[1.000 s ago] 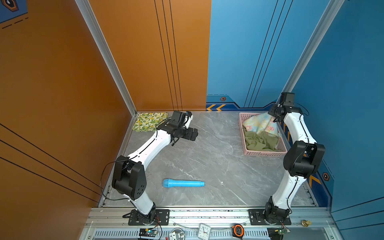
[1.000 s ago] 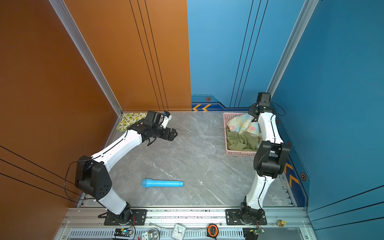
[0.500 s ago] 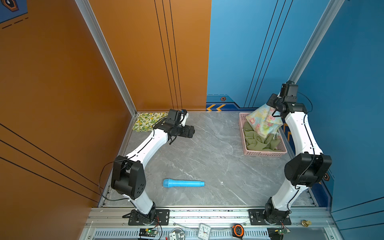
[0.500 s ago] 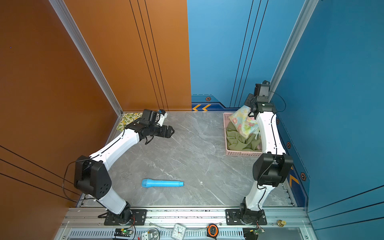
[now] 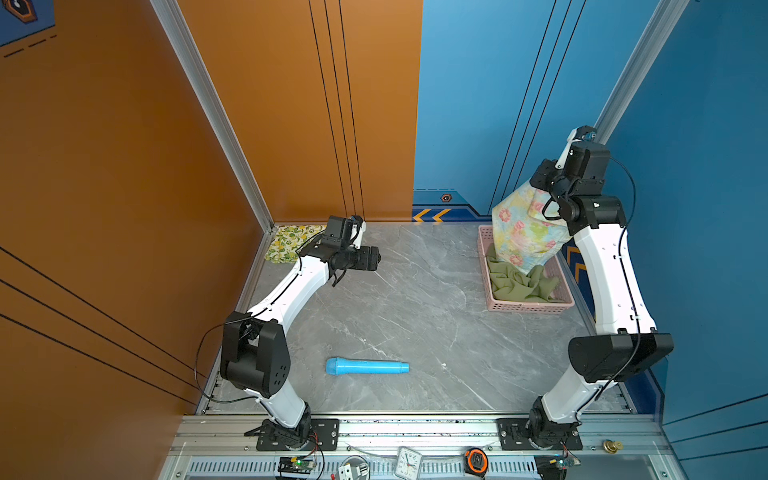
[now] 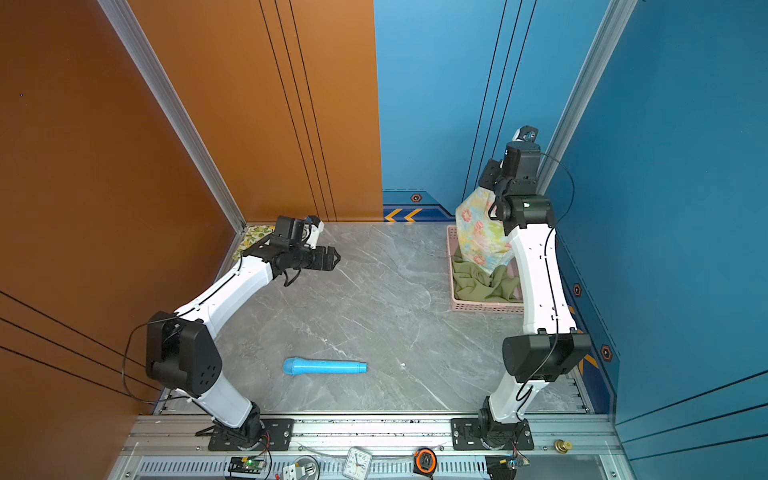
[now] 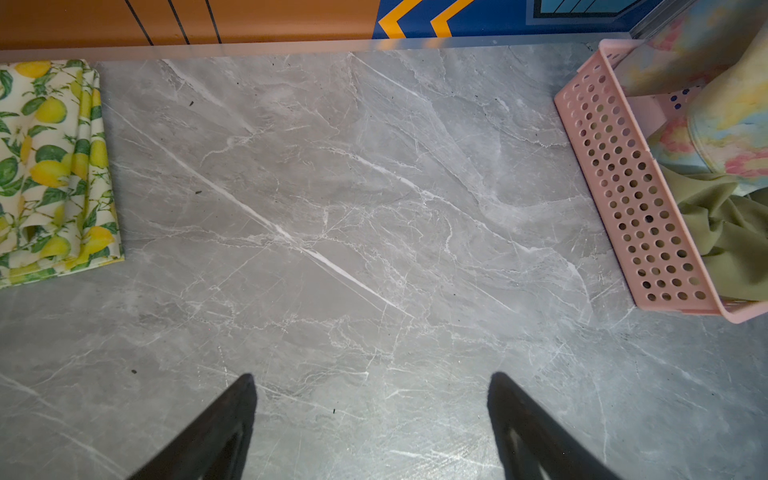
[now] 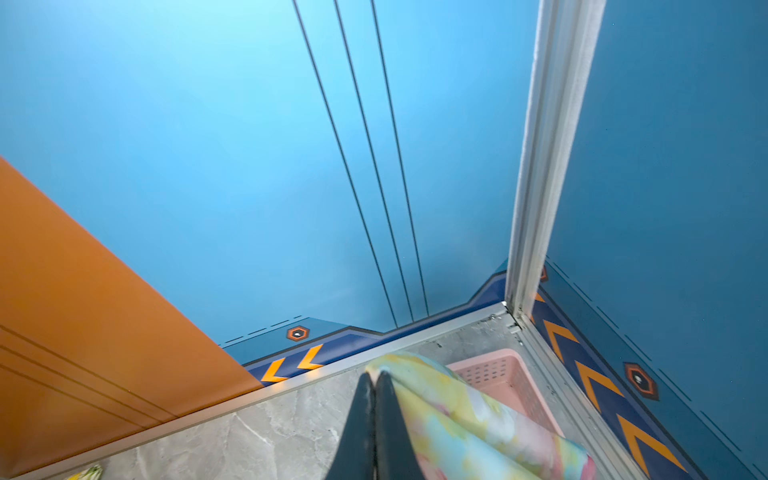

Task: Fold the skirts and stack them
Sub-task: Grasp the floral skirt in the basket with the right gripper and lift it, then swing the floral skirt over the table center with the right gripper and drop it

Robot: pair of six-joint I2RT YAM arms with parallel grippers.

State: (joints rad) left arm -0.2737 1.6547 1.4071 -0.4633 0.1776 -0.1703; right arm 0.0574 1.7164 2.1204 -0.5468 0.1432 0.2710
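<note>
As right hand [image 8: 372, 376] pinches it; floral skirt [image 5: 521, 232] hangs; long axis vertical

Folded lemon skirt [image 5: 286, 245], far-left corner; floral skirt [image 5: 519, 232] hangs raised; olive skirt [image 5: 519, 284] crumpled in basket [image 5: 532, 307].

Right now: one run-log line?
right tool: shut on floral skirt, hanging over basket | left tool: open, empty | lemon skirt: folded, back-left corner | olive skirt: crumpled in basket
</note>
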